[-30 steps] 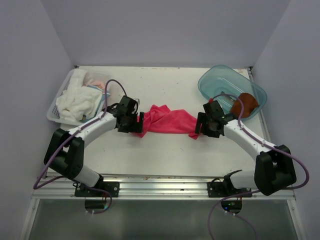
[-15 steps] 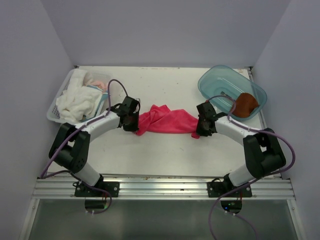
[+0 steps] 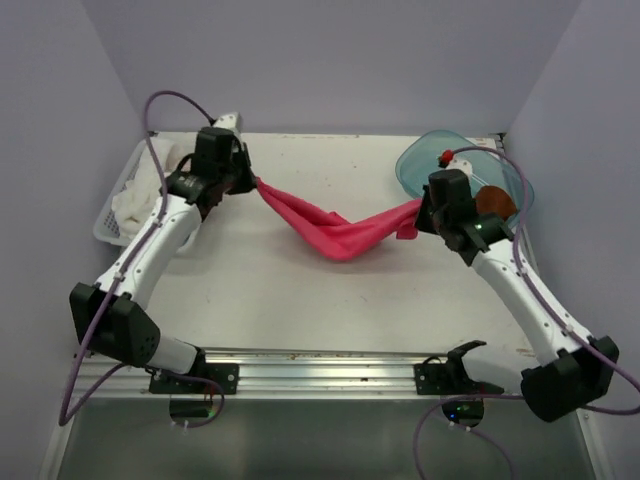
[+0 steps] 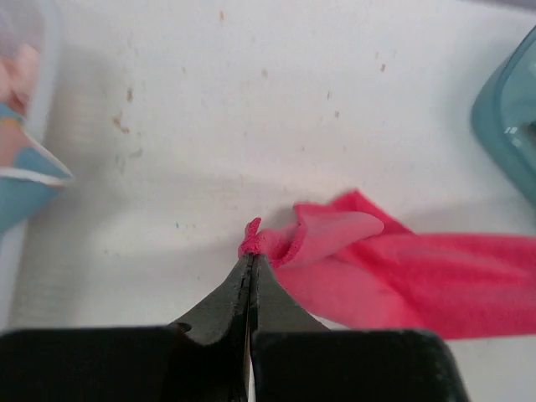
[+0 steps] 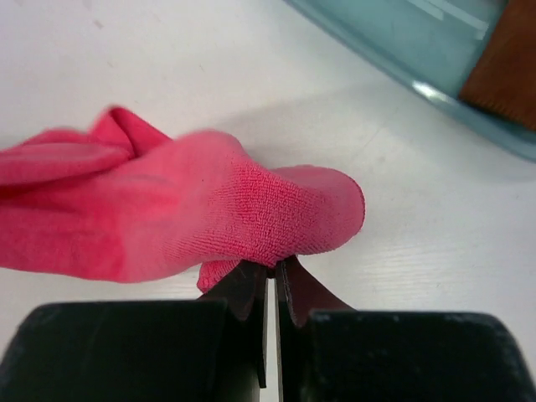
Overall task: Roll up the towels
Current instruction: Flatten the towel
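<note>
1. Nearest of all, both arm bases sit on a metal rail [image 3: 320, 362] along the near edge of the table [image 3: 300, 300].
2. Farther in, the right gripper [image 3: 422, 214] has its jaws pressed together on one end of the pink-red towel [image 3: 335, 232]. In the right wrist view the cloth bulges over and ahead of the fingertips, with a fold pinched in the thin slit between them.
3. A little farther back, and well apart from the right one, the left gripper [image 3: 252, 181] is likewise clamped on the towel's other end. Its wrist view shows a small pink tuft poking out just past the closed tips.
4. Between the two grippers the towel stretches as a twisted, sagging band, lowest about midway. Whether that low point touches the table cannot be told.
5. Just beyond the right gripper, on its outer side, stands a teal tub [image 3: 425, 160]. The rust-brown towel [image 3: 495, 203] lies inside it, apart from the gripper.
6. On the outer side of the left gripper, partly hidden by that arm, a white basket [image 3: 105, 230] holds white cloths [image 3: 135, 205].
</note>
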You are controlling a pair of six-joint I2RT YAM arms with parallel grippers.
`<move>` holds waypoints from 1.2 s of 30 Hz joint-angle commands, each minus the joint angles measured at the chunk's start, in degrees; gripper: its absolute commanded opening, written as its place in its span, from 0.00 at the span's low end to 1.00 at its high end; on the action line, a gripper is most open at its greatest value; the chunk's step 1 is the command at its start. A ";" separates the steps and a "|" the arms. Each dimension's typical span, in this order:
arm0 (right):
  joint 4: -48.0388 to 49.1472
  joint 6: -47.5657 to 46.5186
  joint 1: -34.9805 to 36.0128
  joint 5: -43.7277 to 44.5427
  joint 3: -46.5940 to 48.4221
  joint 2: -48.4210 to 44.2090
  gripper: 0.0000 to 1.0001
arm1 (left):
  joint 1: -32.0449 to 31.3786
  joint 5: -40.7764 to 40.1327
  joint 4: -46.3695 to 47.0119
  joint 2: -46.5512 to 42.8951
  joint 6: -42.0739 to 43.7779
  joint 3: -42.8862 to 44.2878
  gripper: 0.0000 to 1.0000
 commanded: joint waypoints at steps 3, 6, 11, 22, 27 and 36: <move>-7.40 -5.46 -0.38 3.65 10.19 -9.94 0.00 | 5.20 0.72 -3.62 -7.77 2.66 11.94 0.00; -11.80 -6.61 -0.29 4.62 14.06 -12.48 0.00 | 5.55 0.54 -7.14 -9.79 2.93 17.30 0.00; -17.32 -6.96 -0.38 4.28 17.06 -15.92 0.00 | 5.64 0.98 -8.82 -12.87 2.05 18.64 0.00; -12.60 -9.07 -5.72 0.50 16.43 0.75 0.02 | 5.73 2.92 0.58 2.49 1.35 15.28 0.00; -17.69 -8.63 -10.66 -5.39 21.80 17.56 0.51 | 5.82 4.58 0.67 9.01 0.03 15.12 0.00; -8.55 -6.26 -10.75 -12.86 9.24 12.20 0.53 | 5.90 5.55 2.35 6.20 -0.06 9.93 0.00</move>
